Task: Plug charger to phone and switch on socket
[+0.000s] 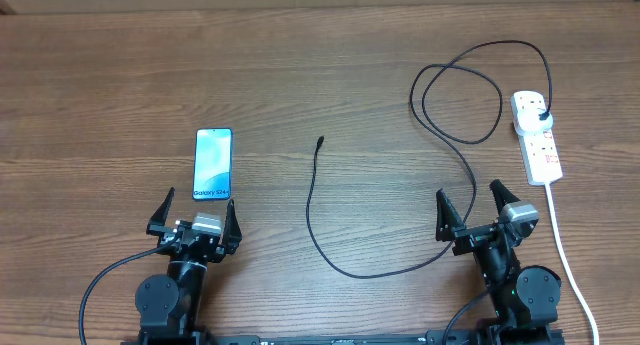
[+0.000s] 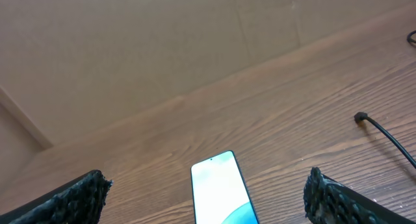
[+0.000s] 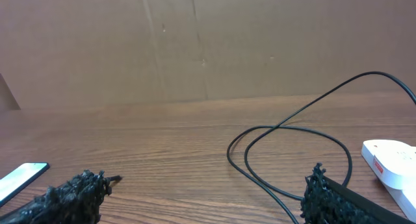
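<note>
Charger [image 1: 309, 197] plugged in socket [image 1: 540, 145]; L gripper [image 1: 200, 198] & R gripper [image 1: 467, 189] both spread wide.

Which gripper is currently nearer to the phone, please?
The left gripper: it sits just short of the phone, open and not touching it. The right gripper is far off on the other side, near the socket.

Teal phone [image 1: 212, 164]; black charger [image 1: 318, 213]; white socket [image 1: 536, 136].
</note>
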